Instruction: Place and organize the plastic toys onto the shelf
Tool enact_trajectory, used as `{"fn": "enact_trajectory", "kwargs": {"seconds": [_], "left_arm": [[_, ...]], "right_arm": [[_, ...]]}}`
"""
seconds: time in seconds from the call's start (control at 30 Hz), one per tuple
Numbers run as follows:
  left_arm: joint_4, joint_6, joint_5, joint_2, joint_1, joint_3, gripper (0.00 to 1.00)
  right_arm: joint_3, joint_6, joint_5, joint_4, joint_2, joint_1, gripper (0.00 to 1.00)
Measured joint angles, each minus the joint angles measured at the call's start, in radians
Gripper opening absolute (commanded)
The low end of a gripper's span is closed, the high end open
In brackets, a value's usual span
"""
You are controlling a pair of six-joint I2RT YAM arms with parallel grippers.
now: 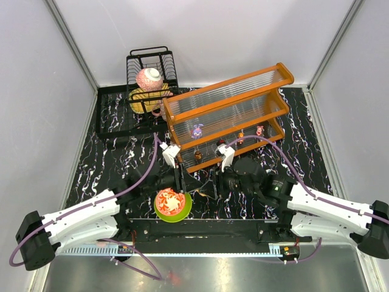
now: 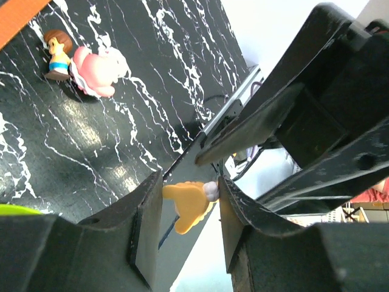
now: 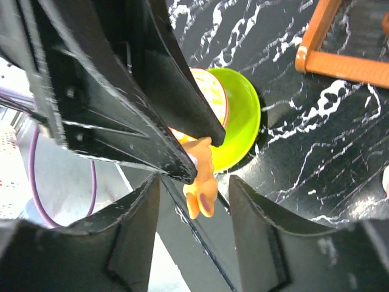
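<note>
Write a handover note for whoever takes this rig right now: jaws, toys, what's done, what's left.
Left gripper: jaws shut on the orange toy, in front of the shelf.
Right gripper: jaws open either side of that same toy, not gripping it.
Done: purple toy is on the shelf's middle tier, brown-orange toy and pink toy are on the lower tier.
Left: shelve the orange toy, then the brown-haired figurine and pink-and-white toy, both on the table by the shelf's frame.
</note>
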Motion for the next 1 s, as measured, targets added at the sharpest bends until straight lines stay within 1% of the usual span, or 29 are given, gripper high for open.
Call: {"fn": "enact_trajectory", "kwargs": {"seconds": [0.07,0.17,0.3,0.4,0.5,0.63,0.77,0.93,1.0], "left_arm": [[0.018,-0.006,0.000,-0.014,-0.001,-0.022,0.00],[0.072,-0.033,-0.001,-0.070,-0.001,-0.086,0.00],[0.144,-0.076,-0.023,-0.162,-0.001,-0.156,0.00],[0.192,-0.099,-0.055,-0.231,-0.001,-0.188,0.00],[0.219,-0.114,-0.097,-0.296,-0.001,-0.210,0.00],[0.236,-0.122,-0.133,-0.341,-0.001,-0.220,0.00],[0.255,-0.126,-0.147,-0.345,-0.001,-0.220,0.00],[0.266,-0.126,-0.148,-0.345,0.000,-0.220,0.00],[0.266,-0.126,-0.148,-0.345,0.000,-0.220,0.00]], "right_arm": [[-0.005,0.006,0.002,0.020,-0.021,0.000,0.64],[-0.044,0.026,0.002,0.087,-0.079,0.000,0.67],[-0.147,0.090,0.002,0.222,-0.167,0.000,0.68],[-0.196,0.149,0.003,0.290,-0.192,0.000,0.68],[-0.220,0.212,0.019,0.330,-0.192,0.000,0.68],[-0.242,0.283,0.026,0.393,-0.180,0.000,0.68],[-0.285,0.354,0.025,0.504,-0.158,0.000,0.67],[-0.357,0.454,0.020,0.694,-0.109,0.000,0.67],[-0.389,0.494,0.020,0.780,-0.087,0.000,0.65]]}}
